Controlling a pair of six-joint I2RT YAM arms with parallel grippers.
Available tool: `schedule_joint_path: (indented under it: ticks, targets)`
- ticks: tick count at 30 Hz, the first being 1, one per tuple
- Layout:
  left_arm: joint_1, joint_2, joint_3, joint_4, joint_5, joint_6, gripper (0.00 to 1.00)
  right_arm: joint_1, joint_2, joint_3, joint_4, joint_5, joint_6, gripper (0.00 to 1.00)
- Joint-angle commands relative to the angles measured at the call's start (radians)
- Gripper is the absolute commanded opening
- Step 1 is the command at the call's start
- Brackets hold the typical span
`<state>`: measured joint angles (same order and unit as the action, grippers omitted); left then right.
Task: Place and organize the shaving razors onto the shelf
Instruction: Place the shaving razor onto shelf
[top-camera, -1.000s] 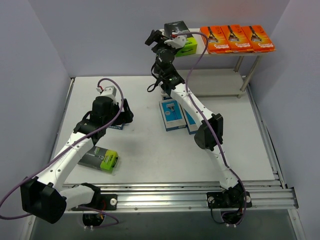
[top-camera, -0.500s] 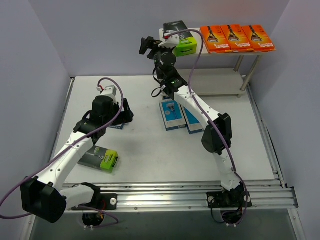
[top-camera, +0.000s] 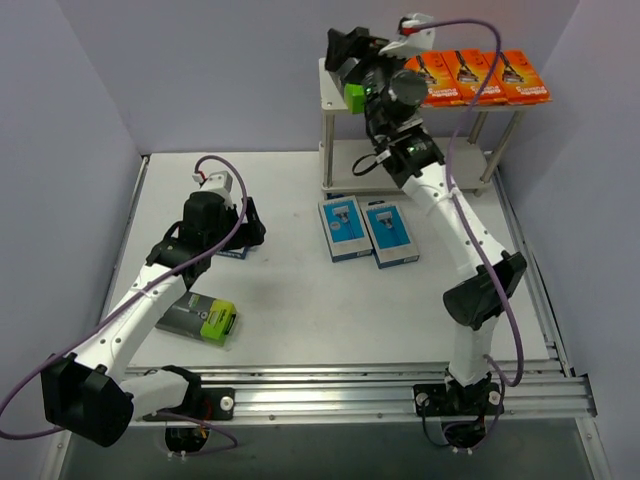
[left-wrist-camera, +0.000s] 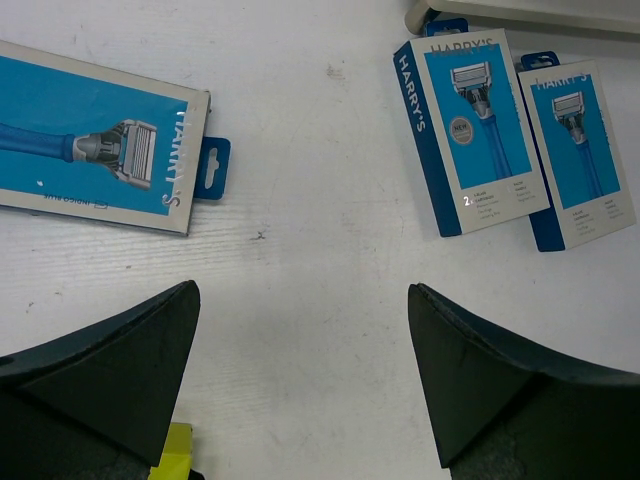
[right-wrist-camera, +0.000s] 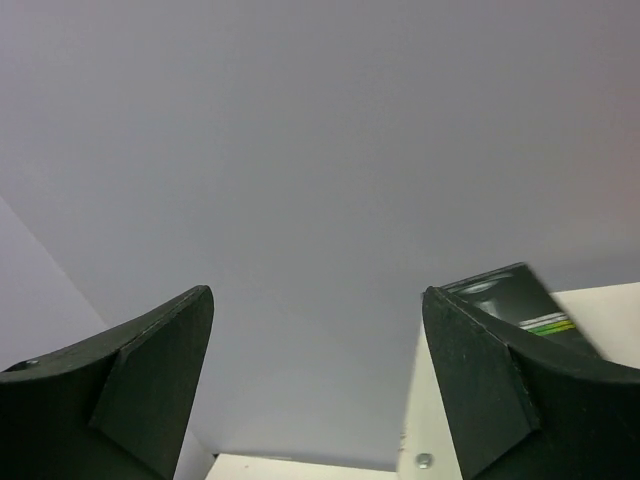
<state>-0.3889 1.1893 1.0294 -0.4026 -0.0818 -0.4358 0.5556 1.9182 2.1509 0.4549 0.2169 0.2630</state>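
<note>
The shelf (top-camera: 466, 165) stands at the back right, with three orange razor packs (top-camera: 470, 75) side by side on its top board. At the top board's left end lies a black and lime-green pack (top-camera: 353, 96), mostly hidden by my right gripper (top-camera: 343, 46), which is open above it. In the right wrist view that pack (right-wrist-camera: 505, 292) shows beside the right finger of the empty gripper (right-wrist-camera: 315, 385). Two light blue packs (top-camera: 346, 228) (top-camera: 390, 234) lie on the table. A third blue pack (left-wrist-camera: 95, 150) lies by my open left gripper (top-camera: 240, 228), and another black and lime pack (top-camera: 201, 318) lies nearer the front.
Grey walls close in the table on the left, back and right. The shelf's thin metal posts (top-camera: 325, 140) stand just behind the two blue packs. A metal rail (top-camera: 340, 385) runs along the table's front edge by the arm bases.
My right arm has swung from left of the shelf up and right, over the top board's left end, and now covers most of the black and lime pack. The left arm has not moved.
</note>
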Motion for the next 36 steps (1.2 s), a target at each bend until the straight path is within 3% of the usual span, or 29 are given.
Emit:
schedule_joint_path:
  ticks: [1,7,13,19,36]
  targets:
    - [0.005,-0.014,0.044,0.007,-0.003,0.016,0.94,-0.104,-0.080,0.026,-0.113,-0.010,0.059,0.80]
    - [0.007,-0.013,0.047,0.002,0.004,0.019,0.94,-0.210,-0.091,0.041,-0.242,-0.074,0.096,0.56]
    - [0.007,-0.004,0.050,0.001,0.014,0.017,0.94,-0.269,-0.055,0.049,-0.324,-0.145,0.120,0.42]
    - [0.007,0.003,0.051,0.001,0.028,0.016,0.94,-0.284,-0.012,0.082,-0.372,-0.175,0.120,0.36]
    - [0.007,0.013,0.054,0.004,0.065,0.008,0.94,-0.313,0.050,0.087,-0.424,-0.315,0.183,0.32]
